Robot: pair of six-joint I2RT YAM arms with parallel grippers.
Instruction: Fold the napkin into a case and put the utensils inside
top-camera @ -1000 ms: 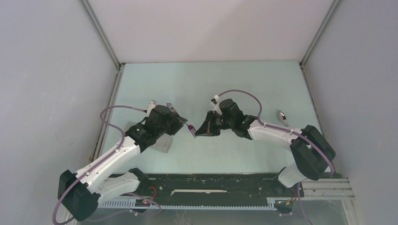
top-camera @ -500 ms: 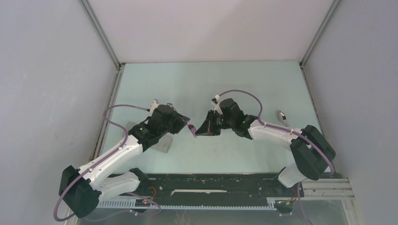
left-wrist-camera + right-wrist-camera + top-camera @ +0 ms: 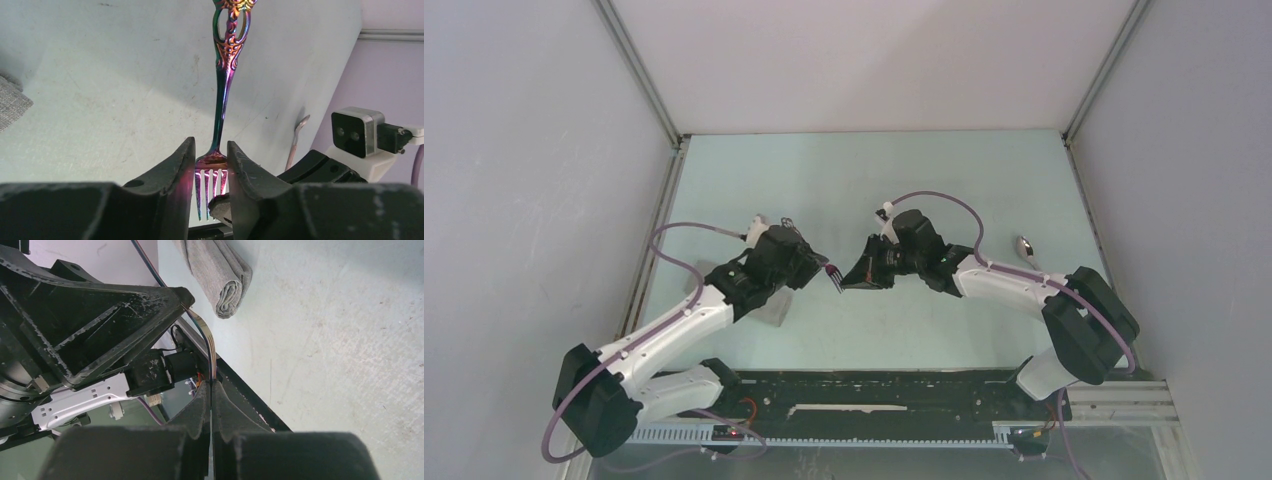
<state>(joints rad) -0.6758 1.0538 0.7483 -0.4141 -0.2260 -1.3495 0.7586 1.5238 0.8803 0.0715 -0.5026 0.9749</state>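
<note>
Right jaws are pinched shut on the tines of the fork (image 3: pixel 223 90); the left jaws have just slid in and now clamp its neck, so this looks like a hand-over. The case (image 3: pixel 225 275) waits on the bench (image 3: pixel 904 190) just behind the left jaws, the spoon (image 3: pixel 1027 250) well past the right

The fork (image 3: pixel 223 90) is glossy iridescent metal, the napkin (image 3: pixel 220 270) soft woven cloth.

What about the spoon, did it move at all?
No. The spoon lies in the same spot next to the table's right edge rail in all three top pictures.
</note>
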